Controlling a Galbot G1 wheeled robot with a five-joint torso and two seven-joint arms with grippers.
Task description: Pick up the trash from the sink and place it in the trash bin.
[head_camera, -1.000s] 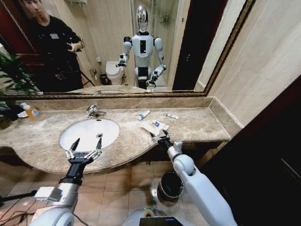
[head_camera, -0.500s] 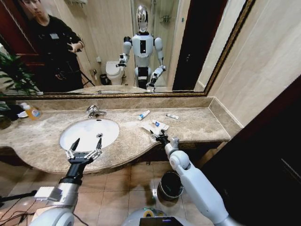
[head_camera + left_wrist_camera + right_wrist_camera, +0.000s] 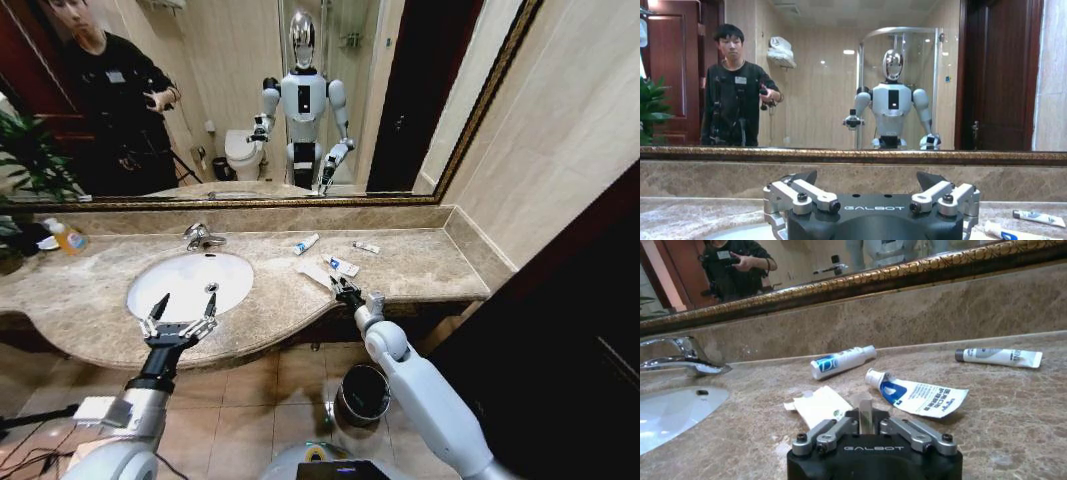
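You face a wide mirror (image 3: 250, 90) in a gilded dark frame (image 3: 480, 110) over a marble backsplash (image 3: 330, 216). Beige walls (image 3: 560, 140) close your right; the tiled floor (image 3: 270, 385) below looks brownish (possibly stone). A potted plant (image 3: 25, 160) stands left.

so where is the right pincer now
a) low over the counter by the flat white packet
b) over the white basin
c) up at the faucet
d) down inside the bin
a: the right pincer sits by the counter edge, right at the flat white packet.
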